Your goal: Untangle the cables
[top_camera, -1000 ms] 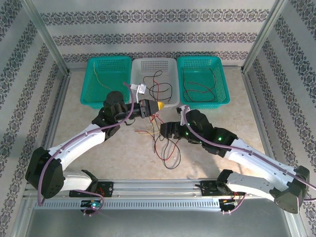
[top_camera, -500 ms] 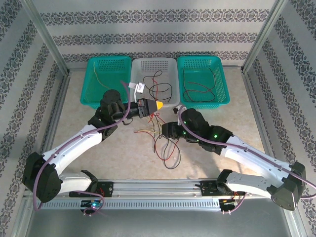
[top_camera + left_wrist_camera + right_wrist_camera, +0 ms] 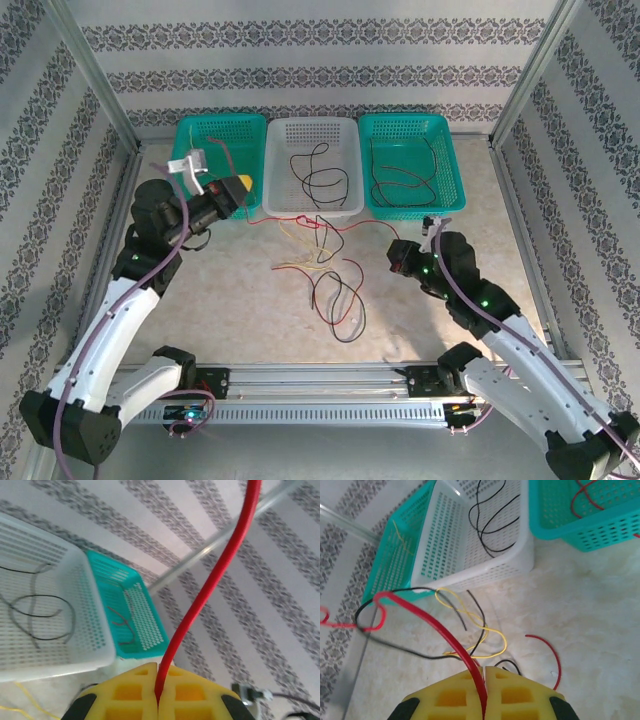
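Left pincer: closed on a thin red cable, held raised beside the left teal mesh basket, probably to draw that strand clear.
Middle heap: a loose tangle of thin red, black and yellow cables lies mid-desk, just before the white mesh basket.
Right pincer: clamped on seemingly the same red strand, anchoring it so it stretches between both arms.
Right teal mesh basket: holds sorted wires.
Surface, room: pale marbled desk; patterned wallpaper walls.

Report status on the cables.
Left gripper, right gripper: both shut on red cable. Cable stretched between them. Tangle of black and yellow cables crosses it midway.
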Controlling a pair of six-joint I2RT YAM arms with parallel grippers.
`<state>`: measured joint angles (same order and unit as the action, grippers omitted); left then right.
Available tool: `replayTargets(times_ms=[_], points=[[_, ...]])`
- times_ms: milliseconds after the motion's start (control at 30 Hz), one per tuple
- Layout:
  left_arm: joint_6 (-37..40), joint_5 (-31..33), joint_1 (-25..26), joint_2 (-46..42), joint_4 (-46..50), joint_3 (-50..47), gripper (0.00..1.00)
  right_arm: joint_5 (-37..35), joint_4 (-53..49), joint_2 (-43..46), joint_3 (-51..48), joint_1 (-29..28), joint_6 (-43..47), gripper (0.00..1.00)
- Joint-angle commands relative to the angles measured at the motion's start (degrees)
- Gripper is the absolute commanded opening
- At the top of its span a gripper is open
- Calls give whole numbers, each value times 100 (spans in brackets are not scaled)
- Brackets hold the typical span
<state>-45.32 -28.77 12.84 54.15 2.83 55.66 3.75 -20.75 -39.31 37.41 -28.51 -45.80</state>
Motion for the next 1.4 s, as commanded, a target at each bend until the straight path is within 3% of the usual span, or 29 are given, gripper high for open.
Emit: replayTargets(times_ms=[0, 167, 233, 300, 367, 400, 500, 700, 867, 1067, 1200, 1367], points=[[228, 594, -139, 21, 848, 97, 0, 200, -57, 47, -154, 127, -197, 0], [-58, 472, -190, 101, 570, 82, 0, 179, -265, -87, -233, 100, -113, 0], [-99, 319, -201, 139, 460, 167, 0, 32, -510, -161, -213, 84, -62, 14], [-171, -45, -195, 219, 178, 285, 0, -144, -811, -209, -115, 36, 5, 37], [-188, -555, -201, 389, -64, 476, 0, -296, -973, -191, 18, -85, 98, 52], [-190, -907, -187, 519, -212, 587, 0, -411, -1063, -183, 118, -190, 151, 66], [-255, -1633, -111, 899, -389, 886, 0, -800, -1267, -248, 586, -591, 402, 78], [-147, -2391, 354, 1283, -559, 1398, 0, -693, -679, -930, 1725, -1791, 1105, 79], [-632, -2307, 461, 1324, -1056, 1575, 0, -564, -35, -1760, 2838, -2564, 1807, 84], [-1105, -2363, 503, 1421, -1411, 1740, 0, -481, 260, -2774, 3995, -2798, 2305, 86], [-1330, -2370, 531, 1421, -1531, 1734, 0, -871, 304, -3226, 4415, -2818, 2586, 86], [-1608, -2370, 562, 1429, -1771, 1709, 0, -666, 420, -3607, 4741, -2821, 2752, 80]])
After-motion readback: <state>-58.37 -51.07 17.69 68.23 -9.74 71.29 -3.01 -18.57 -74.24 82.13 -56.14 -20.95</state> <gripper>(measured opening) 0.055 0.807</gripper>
